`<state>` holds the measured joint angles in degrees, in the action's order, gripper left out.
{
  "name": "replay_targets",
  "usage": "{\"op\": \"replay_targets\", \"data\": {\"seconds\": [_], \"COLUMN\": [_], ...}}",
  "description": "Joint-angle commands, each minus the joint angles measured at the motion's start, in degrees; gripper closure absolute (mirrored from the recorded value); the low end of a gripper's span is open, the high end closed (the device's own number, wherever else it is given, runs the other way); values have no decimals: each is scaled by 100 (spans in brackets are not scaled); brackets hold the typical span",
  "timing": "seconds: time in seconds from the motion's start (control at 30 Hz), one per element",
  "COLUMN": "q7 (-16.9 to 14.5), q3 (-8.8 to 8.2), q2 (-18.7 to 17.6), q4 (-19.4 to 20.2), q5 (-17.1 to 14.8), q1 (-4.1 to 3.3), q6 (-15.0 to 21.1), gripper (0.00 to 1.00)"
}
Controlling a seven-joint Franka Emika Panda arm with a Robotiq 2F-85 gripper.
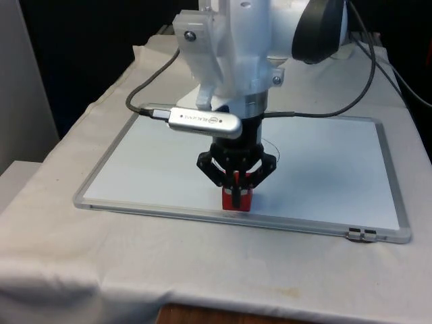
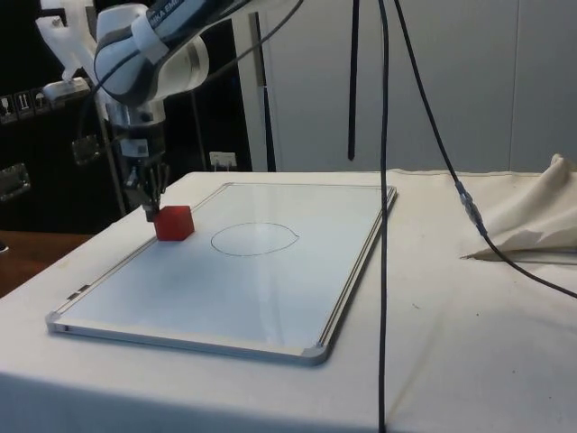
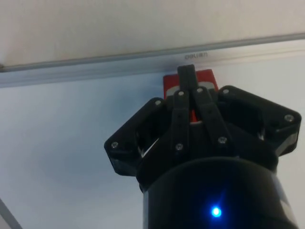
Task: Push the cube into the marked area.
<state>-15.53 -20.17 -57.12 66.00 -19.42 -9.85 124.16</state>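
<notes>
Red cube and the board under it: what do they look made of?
Red cube: probably painted wood or hard plastic; flat matte faces, crisp edges. Whiteboard: glossy white panel, likely coated, showing soft reflections and a pen-drawn circle; its rim looks like silver metal with grey corner caps.

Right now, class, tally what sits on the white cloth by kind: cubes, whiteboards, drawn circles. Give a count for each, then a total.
Red cube: 1
Whiteboard: 1
Drawn circle: 1
Total: 3
</notes>
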Motion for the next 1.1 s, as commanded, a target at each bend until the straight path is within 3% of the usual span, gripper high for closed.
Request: {"op": "replay_targets", "data": {"seconds": [0.0, 0.23, 0.47, 1.07], "q7": [-40, -69, -172, -401], "q3": [0, -132, -229, -223], "q2": [46, 80, 160, 97], "q4": [11, 11, 92, 23], "q5": [-6, 0, -6, -138], "q1": [29, 11, 11, 17], "q6": [-92, -264, -682, -1450], "gripper": [100, 100, 100, 100]}}
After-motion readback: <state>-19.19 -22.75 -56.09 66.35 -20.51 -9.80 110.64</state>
